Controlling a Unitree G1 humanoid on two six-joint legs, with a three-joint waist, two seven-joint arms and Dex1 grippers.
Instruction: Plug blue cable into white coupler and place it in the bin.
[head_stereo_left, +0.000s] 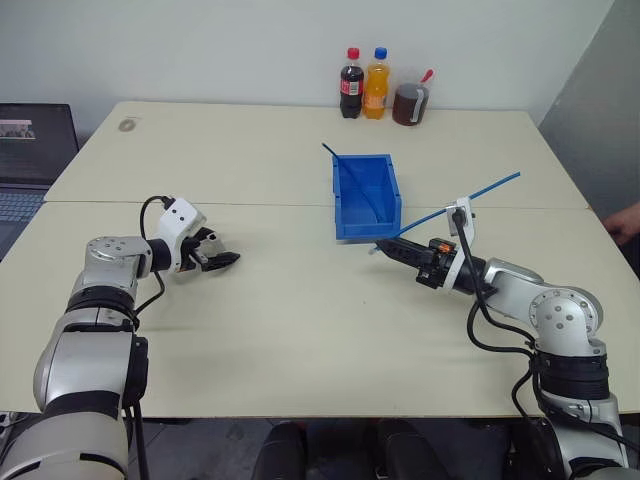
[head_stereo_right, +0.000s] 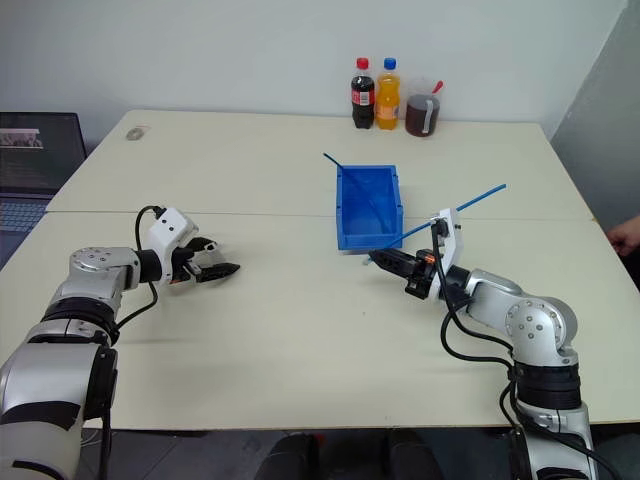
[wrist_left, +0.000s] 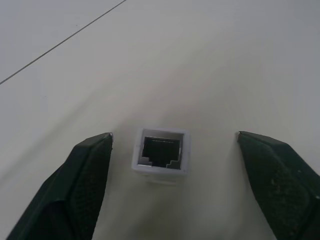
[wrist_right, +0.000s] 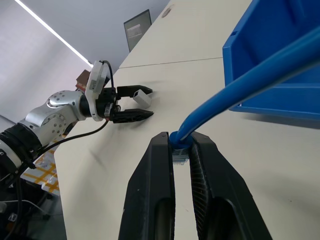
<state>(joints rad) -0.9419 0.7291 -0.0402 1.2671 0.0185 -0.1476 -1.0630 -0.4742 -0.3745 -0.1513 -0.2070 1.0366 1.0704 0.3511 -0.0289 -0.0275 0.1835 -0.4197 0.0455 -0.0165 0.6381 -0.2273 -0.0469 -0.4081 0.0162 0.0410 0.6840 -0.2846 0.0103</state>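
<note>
The white coupler (wrist_left: 161, 157) lies on the table with its dark socket facing the left wrist camera. My left gripper (wrist_left: 175, 136) is open around it, with a gap on each side; both (head_stereo_left: 215, 260) are at the table's left. My right gripper (wrist_right: 181, 140) is shut on the pale plug (wrist_right: 180, 154) of the blue cable (head_stereo_left: 490, 187), which slants up and to the right. That gripper (head_stereo_left: 385, 245) hovers just in front of the blue bin (head_stereo_left: 365, 230), pointing left. From the right wrist, the coupler (wrist_right: 142, 96) shows between the left fingers.
A thin darker blue cable (head_stereo_left: 350, 175) lies in the bin, one end sticking out past its back left corner. Two bottles (head_stereo_left: 352, 85) and a cup of dark drink (head_stereo_left: 410, 103) stand at the far edge. A laptop (head_stereo_left: 35, 140) sits far left, and a person's hand (head_stereo_left: 625, 222) at the right edge.
</note>
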